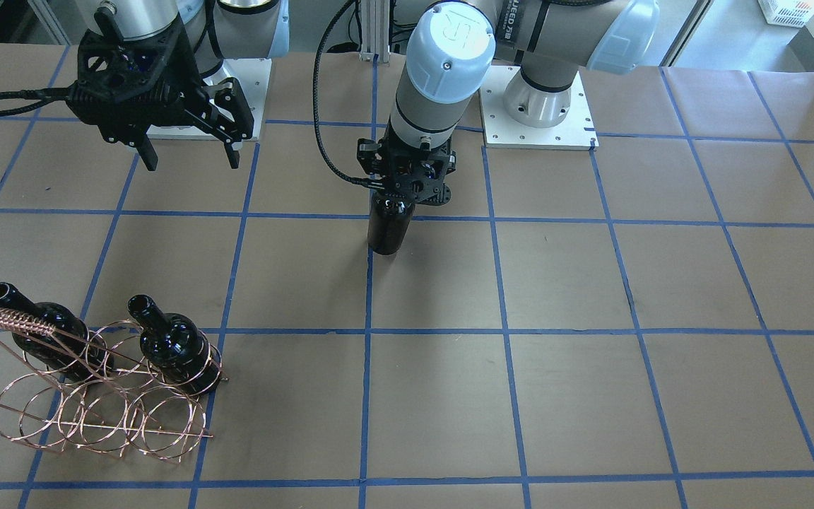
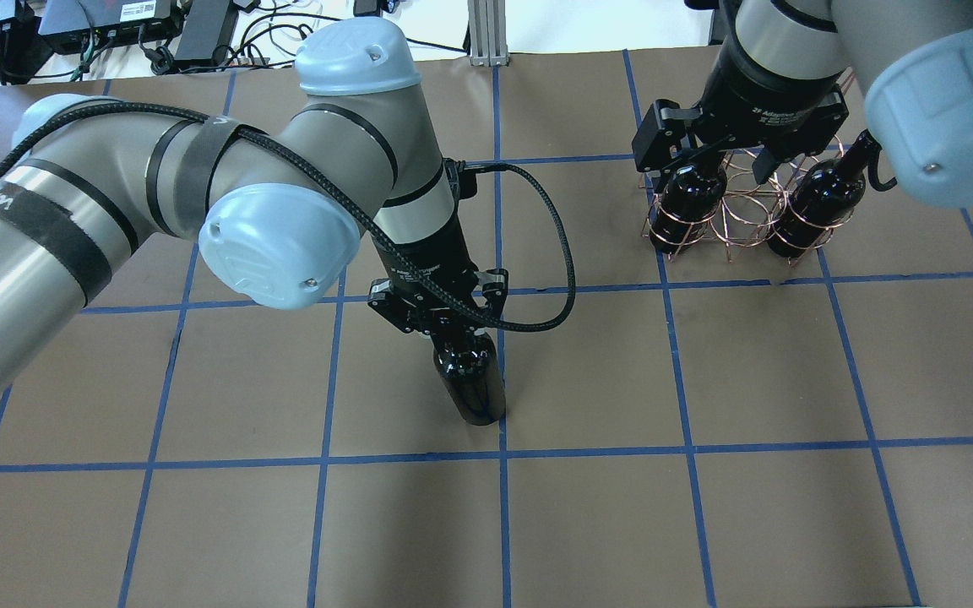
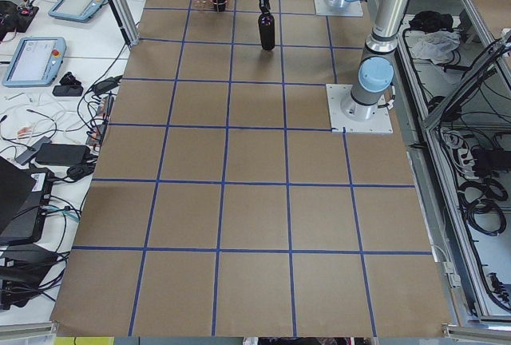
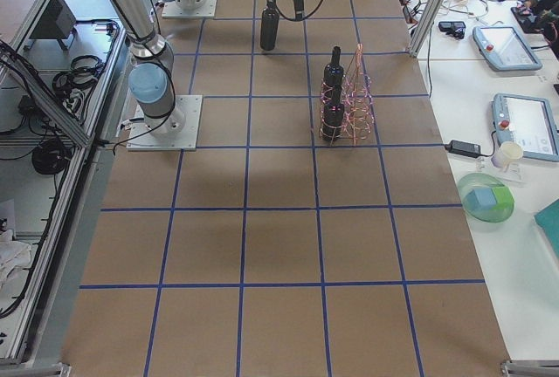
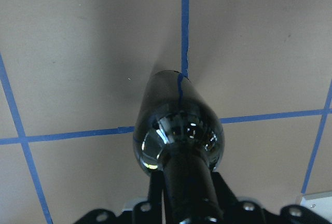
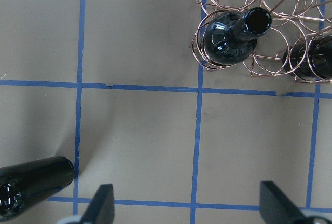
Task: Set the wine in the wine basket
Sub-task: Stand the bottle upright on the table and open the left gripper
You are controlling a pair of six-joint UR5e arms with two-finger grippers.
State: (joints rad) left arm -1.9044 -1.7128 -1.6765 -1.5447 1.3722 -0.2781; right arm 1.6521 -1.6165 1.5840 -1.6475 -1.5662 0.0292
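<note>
Clamping the bottle [image 1: 387, 232] upright beneath it, your left gripper [image 1: 408, 189] is squeezing the neck; your right gripper [image 1: 190, 161] is hovering spread, basket [image 1: 99, 418] below, ahead.

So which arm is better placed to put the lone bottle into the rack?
Left. The left end effector grips the wine by its neck; the right end effector hangs open and empty, though nearer the wine basket.

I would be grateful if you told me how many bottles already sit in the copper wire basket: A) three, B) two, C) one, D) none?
B: two dark bottles sit in the wine basket, while the left claw grips the wine, a third bottle, at mid-table, well apart from the basket.
</note>
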